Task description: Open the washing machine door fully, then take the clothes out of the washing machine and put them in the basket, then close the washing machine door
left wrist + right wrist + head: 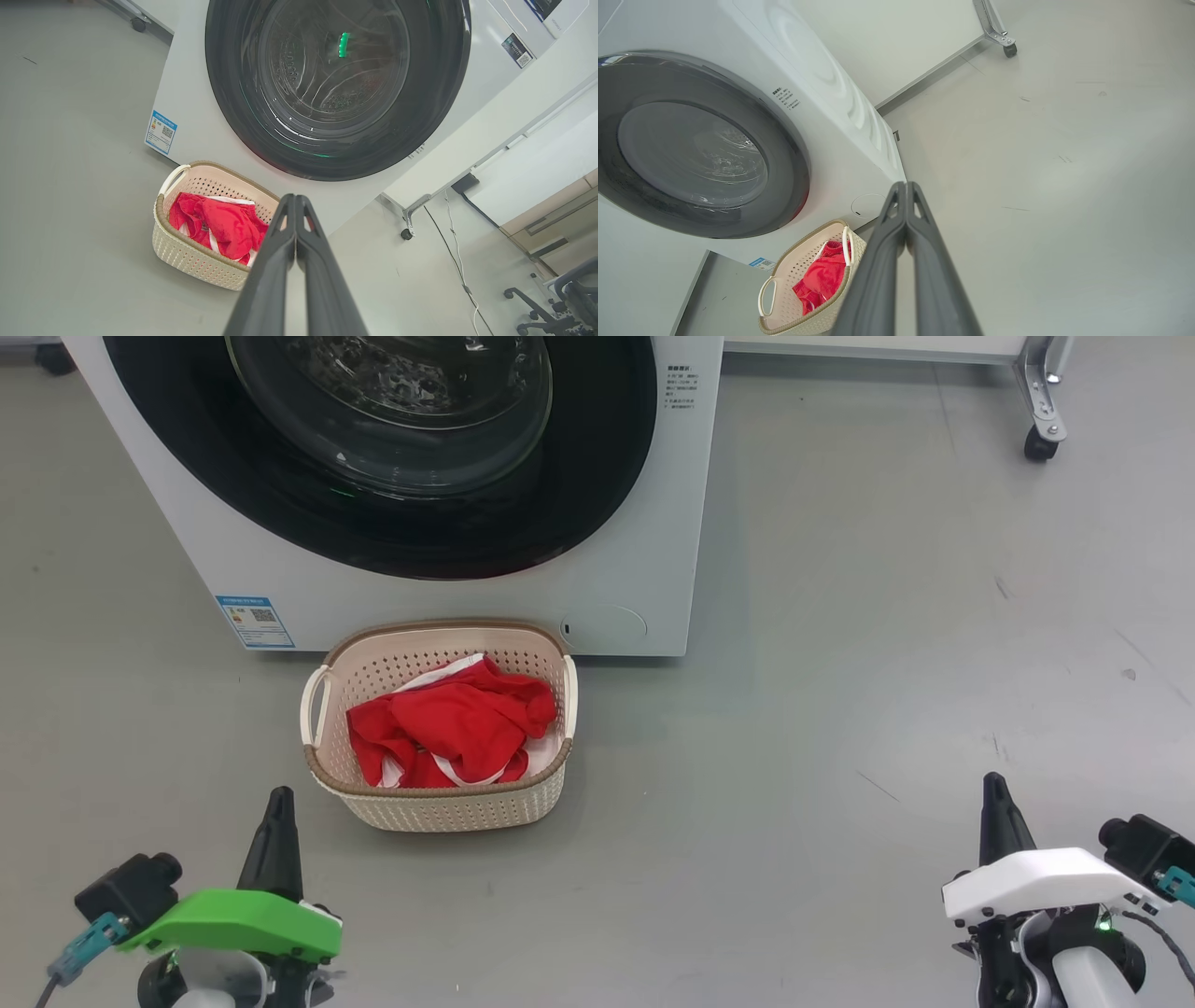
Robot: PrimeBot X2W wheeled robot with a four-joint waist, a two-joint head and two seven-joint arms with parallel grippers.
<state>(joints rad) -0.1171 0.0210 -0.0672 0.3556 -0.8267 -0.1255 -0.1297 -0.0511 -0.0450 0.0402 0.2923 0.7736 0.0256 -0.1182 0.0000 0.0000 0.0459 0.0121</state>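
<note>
The white washing machine stands ahead with its black-rimmed glass door shut flat against the front; I see the same door from the left wrist and the door from the right wrist. On the floor in front sits the cream basket, and red clothes with white trim lie inside it. My left gripper is low at the left, shut and empty, short of the basket. Far to the right, my right gripper is shut and empty too.
A blue label is on the machine's lower left corner. A frame on castors stands at the back right. Grey floor spreads to the right of the basket. A cable and an office chair base lie beyond the machine.
</note>
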